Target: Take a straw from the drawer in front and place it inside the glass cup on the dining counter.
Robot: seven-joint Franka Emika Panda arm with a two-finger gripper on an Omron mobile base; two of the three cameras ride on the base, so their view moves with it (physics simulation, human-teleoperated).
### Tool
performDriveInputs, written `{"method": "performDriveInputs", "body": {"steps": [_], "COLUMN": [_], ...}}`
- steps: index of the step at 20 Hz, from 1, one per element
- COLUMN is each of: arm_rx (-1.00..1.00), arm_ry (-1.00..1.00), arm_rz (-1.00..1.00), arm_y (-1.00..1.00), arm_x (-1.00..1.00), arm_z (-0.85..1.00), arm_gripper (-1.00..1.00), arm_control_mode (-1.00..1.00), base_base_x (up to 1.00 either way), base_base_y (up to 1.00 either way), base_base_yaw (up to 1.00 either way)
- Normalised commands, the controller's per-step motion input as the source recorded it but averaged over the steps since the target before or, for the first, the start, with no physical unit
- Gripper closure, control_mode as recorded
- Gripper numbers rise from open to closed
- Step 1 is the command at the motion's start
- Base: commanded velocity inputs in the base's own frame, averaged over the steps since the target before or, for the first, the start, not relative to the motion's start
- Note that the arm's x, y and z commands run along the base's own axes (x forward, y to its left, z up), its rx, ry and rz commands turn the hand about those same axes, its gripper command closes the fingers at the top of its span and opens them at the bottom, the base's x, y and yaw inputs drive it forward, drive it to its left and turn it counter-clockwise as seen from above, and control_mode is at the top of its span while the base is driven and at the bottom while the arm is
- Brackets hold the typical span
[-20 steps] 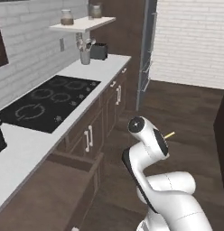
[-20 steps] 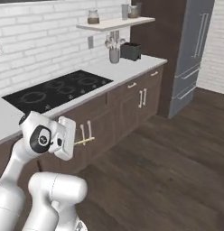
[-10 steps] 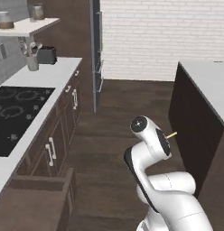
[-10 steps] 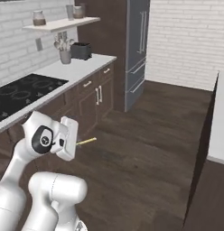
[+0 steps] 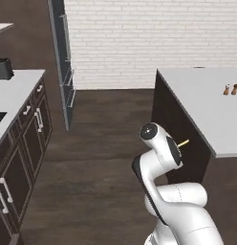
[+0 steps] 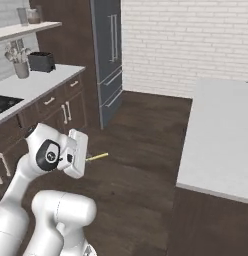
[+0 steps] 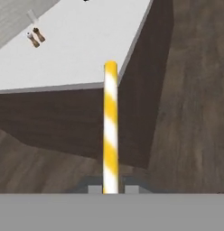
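- The whole picture has swung since a second ago: the hob and worktop have slid off toward 9 o'clock and the dining counter point(image 5: 206, 110) has come in at 3 o'clock. That's my base turning, not the kitchen moving.
- My fingers point(image 7: 110, 189) are pinched tight on the straw point(image 7: 110, 131), holding it at its very base. The same grip as before, nothing slipped.
- In the hand view the straw runs straight up toward 12 o'clock, yellow and white stripes, its tip over the near edge of the dining counter.
- From the left base view the straw point(image 5: 183, 142) pokes out toward 2 o'clock from my wrist, just short of the counter's dark side panel.
- From the right base view it point(image 6: 97, 157) points toward 3 o'clock over the wooden floor, the white top well off to the right.
- A small brown shaker pair point(image 5: 230, 89) sits far along the counter at 1 o'clock. I can't pick out the glass cup yet.
- Handling, as I judge it: feather-light, thin, smooth, easily crushed or tilted. Holding one end keeps the free length clear for lowering into the cup.
- Risk I reckon: a bump on the counter edge could twist it in my grip.
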Motion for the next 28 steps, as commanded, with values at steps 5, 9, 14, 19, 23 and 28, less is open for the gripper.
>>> {"method": "performDriveInputs", "body": {"steps": [5,9,14,19,23,28], "arm_rx": [0.00,0.00,0.00,0.00,0.00,0.00], "arm_ry": [0.00,0.00,0.00,0.00,0.00,0.00], "arm_rz": [0.00,0.00,0.00,0.00,0.00,0.00], "arm_y": [0.00,0.00,0.00,0.00,0.00,0.00], "arm_x": [0.00,0.00,0.00,0.00,0.00,0.00], "arm_z": [0.00,0.00,0.00,0.00,0.00,0.00], "arm_gripper": [1.00,1.00,1.00,1.00,1.00,1.00], "arm_control_mode": [1.00,1.00,1.00,1.00,1.00,1.00], "base_base_x": [0.29,0.00,0.03,0.10,0.01,0.00], "base_base_y": [-1.00,-1.00,-0.36,0.29,0.21,0.77], "base_base_yaw": [-0.15,-0.09,-0.06,-0.04,-0.10,-0.27]}}
